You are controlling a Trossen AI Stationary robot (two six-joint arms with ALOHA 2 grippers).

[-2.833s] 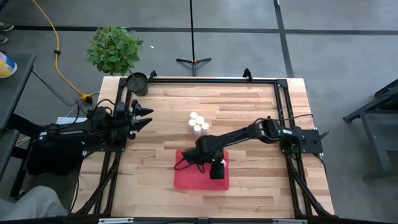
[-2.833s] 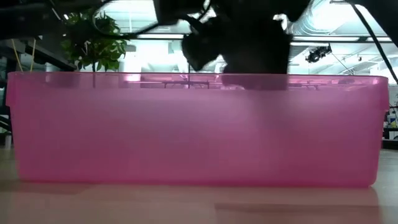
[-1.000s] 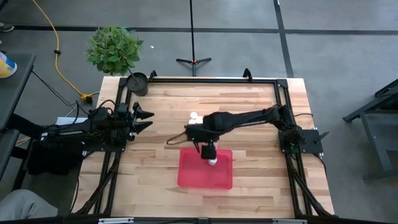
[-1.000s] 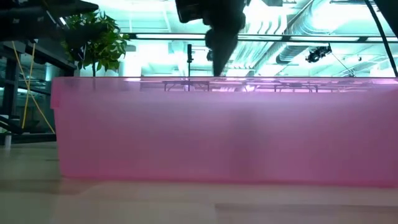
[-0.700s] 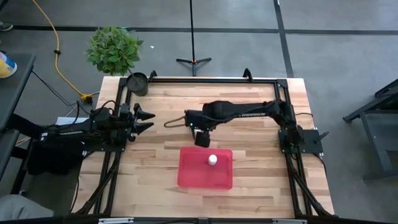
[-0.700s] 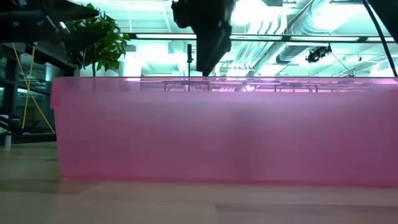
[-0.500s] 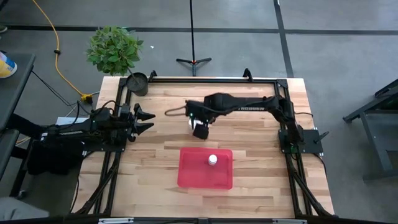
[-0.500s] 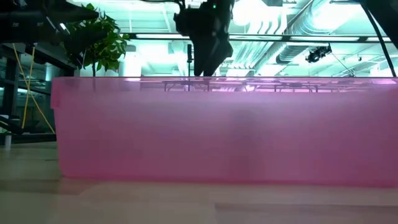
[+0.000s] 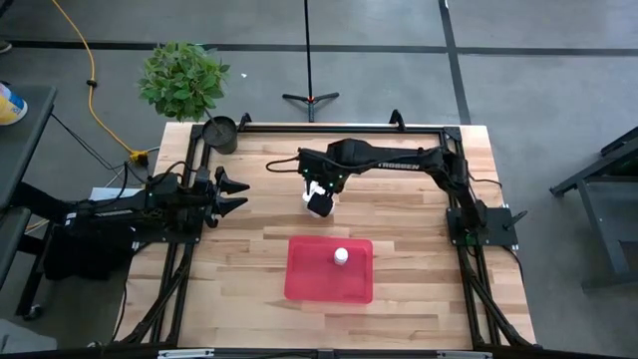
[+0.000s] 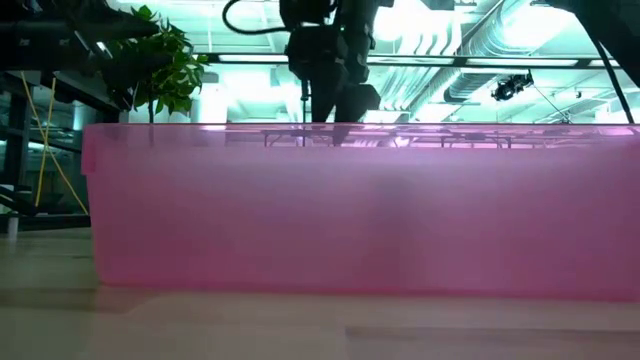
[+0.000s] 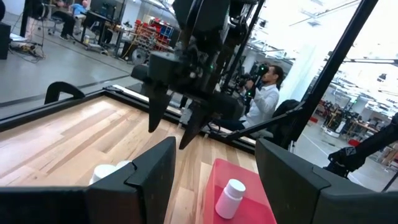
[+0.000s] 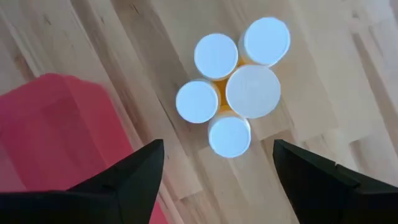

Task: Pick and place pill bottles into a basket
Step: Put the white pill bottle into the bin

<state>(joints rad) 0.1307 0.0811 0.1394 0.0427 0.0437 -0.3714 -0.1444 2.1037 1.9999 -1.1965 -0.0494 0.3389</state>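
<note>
From above, the right gripper (image 9: pixel 318 200) was seen hanging over the middle of the table (image 9: pixel 399 259), with the clustered pill bottles hidden beneath it. The basket (image 9: pixel 309 279) lay nearer the front edge than that gripper, apart from it, and one pill bottle (image 9: pixel 341 256) stood upright inside. The left gripper (image 9: pixel 235 191) was held off to the side, fingers spread, well apart from everything.

At table height, the basket's pink wall (image 10: pixel 350 210) filled the view, and the right gripper (image 10: pixel 335 110) was seen above its rim, beyond it.

From the left wrist, the right gripper's fingers (image 11: pixel 157 102) were shown parted and pointing down.

From the right wrist, five white caps (image 12: pixel 233 93) were seen bunched together directly below the spread fingers (image 12: pixel 134 171), with nothing gripped.
</note>
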